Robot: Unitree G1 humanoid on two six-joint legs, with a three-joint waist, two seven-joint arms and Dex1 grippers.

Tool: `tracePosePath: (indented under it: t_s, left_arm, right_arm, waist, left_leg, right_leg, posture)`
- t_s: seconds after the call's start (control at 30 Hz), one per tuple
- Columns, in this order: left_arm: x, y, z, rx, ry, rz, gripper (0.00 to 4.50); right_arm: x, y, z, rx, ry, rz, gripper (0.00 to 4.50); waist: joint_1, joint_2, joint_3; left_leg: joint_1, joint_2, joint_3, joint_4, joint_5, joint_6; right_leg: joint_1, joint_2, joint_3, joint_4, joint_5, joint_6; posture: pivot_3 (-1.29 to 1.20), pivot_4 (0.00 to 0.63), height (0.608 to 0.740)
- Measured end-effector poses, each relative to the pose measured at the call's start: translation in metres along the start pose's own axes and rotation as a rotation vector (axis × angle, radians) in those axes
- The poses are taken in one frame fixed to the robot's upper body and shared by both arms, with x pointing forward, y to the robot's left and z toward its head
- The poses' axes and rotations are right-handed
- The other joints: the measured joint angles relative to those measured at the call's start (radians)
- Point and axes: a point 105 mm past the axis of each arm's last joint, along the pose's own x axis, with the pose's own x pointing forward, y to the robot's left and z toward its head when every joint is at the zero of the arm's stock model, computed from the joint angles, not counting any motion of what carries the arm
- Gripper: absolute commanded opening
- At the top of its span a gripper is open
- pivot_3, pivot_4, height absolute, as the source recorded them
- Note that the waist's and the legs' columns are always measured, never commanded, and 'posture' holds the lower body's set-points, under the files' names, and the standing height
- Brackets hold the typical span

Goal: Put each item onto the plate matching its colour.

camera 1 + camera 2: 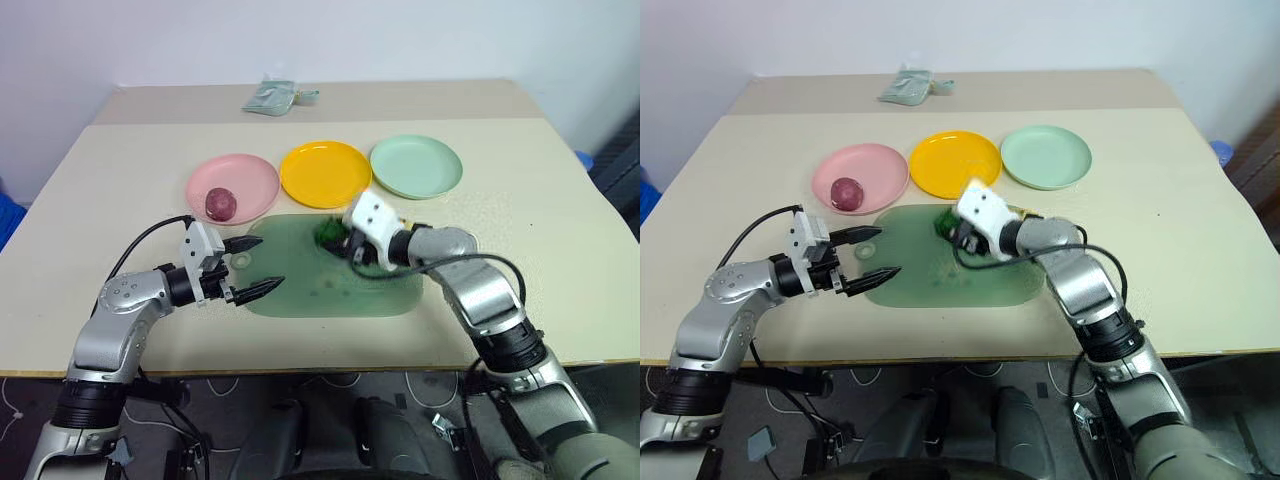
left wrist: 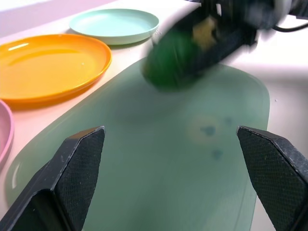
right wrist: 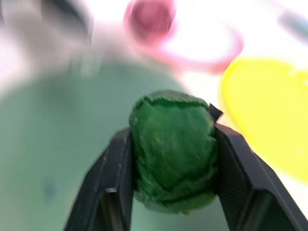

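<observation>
From the head camera I see the three round shallow plastic plates in a row on the beige tabletop [image 1: 520, 230]: the pink plate [image 1: 250, 172], the bright yellow plate [image 1: 325, 172] and the pale mint green plate [image 1: 416, 166]. The dark red-purple round toy piece [image 1: 220, 203] already lies on the pink one. My right end effector [image 1: 338, 242] is over the far edge of the translucent green rounded-rectangular cutting board [image 1: 330, 290], clamped on the dark green knobbly toy piece [image 1: 327, 232]. My left end effector [image 1: 252, 266] hovers over the board's left end with its black fingers spread and nothing between them.

In the left wrist view those spread fingers [image 2: 77, 166] frame the board, and the green piece hangs above it in the other arm's grip, clear of the surface as far as I can judge.

The right wrist view gives the grip itself: both black fingers [image 3: 113, 173] press flat against the sides of the green piece, about its widest part, with its top and bottom bulging past them.

My reading is that it is light and slightly yielding (the surface looks fabric-like or matt, so not slippery). The lumps give the pads something to bite on, and a hold across the middle seems right; it should take a short carry to the mint green plate without fuss, nothing fragile about it.
</observation>
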Motion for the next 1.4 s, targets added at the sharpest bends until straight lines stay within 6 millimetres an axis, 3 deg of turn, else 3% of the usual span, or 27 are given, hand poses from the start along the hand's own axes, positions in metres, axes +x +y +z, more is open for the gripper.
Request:
tracePosePath:
  t_s: [0.07,0.1,0.17,0.23,0.3,0.4,0.57,0.6,0.73,1.07,1.13,1.27,1.33,1.4]
  left_arm:
    - [0.001,0.001,0.002,0.005,-0.006,0.0,4.5]
    - [0.001,0.001,0.002,0.004,-0.006,0.001,4.5]
    - [0.002,0.001,0.002,0.001,-0.011,0.007,4.5]
    - [0.002,0.003,0.002,-0.001,-0.014,0.018,4.5]
    - [0.006,0.005,0.005,0.005,-0.036,0.038,4.5]
    - [0.01,0.011,0.01,0.018,-0.056,0.071,4.5]
    - [0.014,0.016,0.014,0.03,-0.083,0.12,4.5]
    - [0.015,0.016,0.014,0.028,-0.084,0.127,4.5]
    - [0.015,0.014,0.018,0.039,-0.094,0.137,4.5]
    - [0.025,0.001,0.014,0.01,-0.097,0.093,4.5]
    - [0.029,0.001,0.018,0.016,-0.109,0.081,4.5]
    - [0.032,0.001,0.02,0.008,-0.115,0.044,4.5]
    - [0.031,0.0,0.021,0.006,-0.113,0.019,4.5]
    - [0.027,0.003,0.021,0.008,-0.092,0.009,4.5]
  right_arm:
    - [-0.008,-0.039,0.036,-0.022,-0.105,-0.123,1.65]
    - [-0.01,-0.05,0.042,-0.028,-0.123,-0.156,1.65]
    - [-0.016,-0.09,0.048,-0.071,-0.132,-0.256,1.65]
    - [-0.022,-0.125,0.035,-0.083,-0.088,-0.351,1.65]
    - [-0.027,-0.155,0.008,-0.068,-0.005,-0.442,1.65]
    - [-0.03,-0.171,-0.026,-0.058,0.1,-0.507,1.65]
    - [-0.036,-0.169,-0.078,-0.008,0.248,-0.556,1.65]
    - [-0.034,-0.166,-0.083,0.001,0.26,-0.554,2.64]
    - [-0.029,-0.161,-0.089,-0.003,0.275,-0.545,4.44]
    - [-0.028,-0.163,-0.073,0.037,0.162,-0.531,4.48]
    - [-0.031,-0.166,-0.06,0.048,0.097,-0.511,4.48]
    - [-0.042,-0.171,-0.015,0.025,-0.076,-0.444,4.48]
    - [-0.057,-0.161,0.0,0.051,-0.151,-0.405,4.48]
    - [-0.067,-0.138,-0.006,0.115,-0.154,-0.358,4.48]
  waist:
    - [0.002,0.0,0.0]
    - [0.004,0.0,0.0]
    - [0.003,0.0,0.0]
    - [0.001,0.0,0.0]
    - [-0.004,0.0,0.0]
    - [-0.019,0.0,0.0]
    - [-0.038,0.0,0.0]
    - [-0.043,0.0,0.0]
    - [-0.052,0.0,0.0]
    - [-0.048,0.0,0.0]
    - [-0.049,0.0,0.001]
    - [-0.049,0.001,0.001]
    - [-0.043,0.001,0.001]
    - [-0.037,0.001,0.001]
  left_leg:
    - [0.0,0.0,0.0,0.0,0.0,0.0]
    - [0.0,0.0,0.0,0.0,0.0,0.0]
    - [0.0,0.0,0.0,0.0,0.0,0.0]
    - [0.0,-0.001,0.0,-0.001,0.0,0.001]
    - [0.0,0.0,0.001,-0.002,0.0,0.0]
    - [0.0,0.0,0.001,-0.005,0.002,-0.002]
    - [0.0,0.0,0.002,-0.008,0.005,-0.007]
    - [0.0,0.0,0.002,-0.008,0.005,-0.007]
    - [0.0,0.0,0.002,-0.007,0.005,-0.007]
    - [0.0,0.0,0.002,-0.007,0.005,-0.007]
    - [0.0,0.0,0.002,-0.007,0.005,-0.007]
    - [0.0,0.0,0.001,-0.007,0.005,-0.007]
    - [0.0,0.0,-0.001,-0.007,0.004,-0.005]
    - [0.0,0.0,-0.001,-0.007,0.002,-0.002]
  right_leg:
    - [0.0,0.0,-0.001,-0.001,0.0,0.0]
    - [0.0,0.0,-0.001,-0.001,0.0,0.0]
    - [0.001,0.0,-0.001,-0.002,0.0,0.0]
    - [0.001,0.0,-0.001,-0.003,0.0,0.0]
    - [0.0,0.0,-0.001,-0.002,0.0,0.0]
    - [-0.001,0.0,0.0,-0.003,0.0,-0.001]
    - [-0.003,0.0,0.002,-0.002,0.0,-0.001]
    - [-0.003,0.0,0.002,-0.002,0.0,-0.001]
    - [-0.003,0.0,0.002,-0.001,0.0,-0.001]
    - [-0.003,0.0,0.002,0.0,0.0,-0.001]
    - [-0.003,0.0,0.002,-0.001,0.0,-0.001]
    - [-0.003,0.001,0.001,-0.001,0.0,-0.001]
    - [-0.003,0.001,0.001,-0.001,0.0,-0.001]
    - [-0.003,0.001,0.001,0.0,0.0,-0.001]
  posture:
    - [0.0,0.15,0.74]
    - [0.0,0.15,0.74]
    - [0.0,0.15,0.74]
    - [0.0,0.15,0.74]
    - [0.0,0.15,0.74]
    - [0.0,0.15,0.74]
    - [0.0,0.15,0.74]
    - [0.0,0.15,0.74]
    - [0.0,0.15,0.74]
    - [0.0,0.15,0.74]
    - [0.0,0.15,0.74]
    - [0.0,0.15,0.74]
    - [0.0,0.15,0.74]
    - [0.0,0.15,0.74]
